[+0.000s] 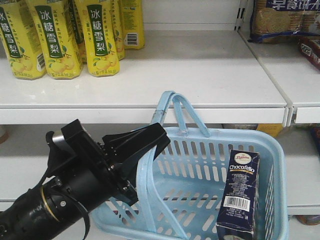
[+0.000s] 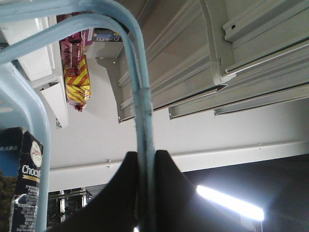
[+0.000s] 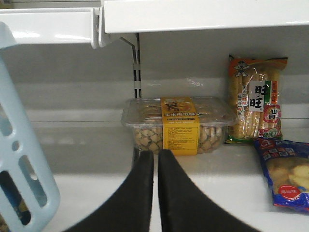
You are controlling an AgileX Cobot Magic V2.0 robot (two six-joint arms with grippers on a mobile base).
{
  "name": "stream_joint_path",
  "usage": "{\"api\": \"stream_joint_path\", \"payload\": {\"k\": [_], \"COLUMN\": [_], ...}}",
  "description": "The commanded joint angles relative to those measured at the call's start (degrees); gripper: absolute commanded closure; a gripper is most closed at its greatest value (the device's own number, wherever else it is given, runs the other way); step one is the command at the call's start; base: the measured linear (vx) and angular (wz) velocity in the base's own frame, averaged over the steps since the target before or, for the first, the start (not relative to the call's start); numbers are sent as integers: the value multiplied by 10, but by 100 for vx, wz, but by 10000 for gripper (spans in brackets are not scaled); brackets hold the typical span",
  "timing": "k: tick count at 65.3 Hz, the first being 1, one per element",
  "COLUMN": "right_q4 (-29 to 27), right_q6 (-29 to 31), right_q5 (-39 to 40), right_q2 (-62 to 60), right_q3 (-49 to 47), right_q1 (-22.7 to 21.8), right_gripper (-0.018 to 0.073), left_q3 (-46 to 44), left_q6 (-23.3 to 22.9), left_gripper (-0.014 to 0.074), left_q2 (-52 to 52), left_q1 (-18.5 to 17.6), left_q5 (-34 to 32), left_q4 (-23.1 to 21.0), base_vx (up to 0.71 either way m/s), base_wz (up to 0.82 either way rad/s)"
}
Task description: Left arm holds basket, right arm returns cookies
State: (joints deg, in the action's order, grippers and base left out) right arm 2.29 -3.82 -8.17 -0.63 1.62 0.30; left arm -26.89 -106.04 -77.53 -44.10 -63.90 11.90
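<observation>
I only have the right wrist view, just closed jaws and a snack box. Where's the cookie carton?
Observer: The cookies stand upright inside the basket, at its right end in the front view.
Operator: Is the basket held?
Observer: Yes, the left gripper is shut on both basket handles.
Operator: What's up above it?
Observer: Yellow bottles stand on the left of the upper shelf.

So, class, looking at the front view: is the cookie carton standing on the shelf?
No, the cookie carton stands upright inside the light blue basket, close to its right wall.
</observation>
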Motion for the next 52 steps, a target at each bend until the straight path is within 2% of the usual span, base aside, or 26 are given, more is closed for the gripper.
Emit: {"api": "stream_joint_path", "payload": {"k": [1,52], "right_q4": [2,2], "right_q6": [5,6], "right_q5": [44,44], "right_q2": [-5,-5], "right_q3": [10,10], "right_q1": [-3,-3], "right_gripper": [566,566], "left_q3": [-19,-19], "left_q6": [24,24], "left_gripper": [596,596], "left_q2": [18,18], "left_q1": [8,8], "left_q5": [-57,-57], "left_q4": [-84,-84], "base_vx": [1,0], "base_wz": [8,1]}}
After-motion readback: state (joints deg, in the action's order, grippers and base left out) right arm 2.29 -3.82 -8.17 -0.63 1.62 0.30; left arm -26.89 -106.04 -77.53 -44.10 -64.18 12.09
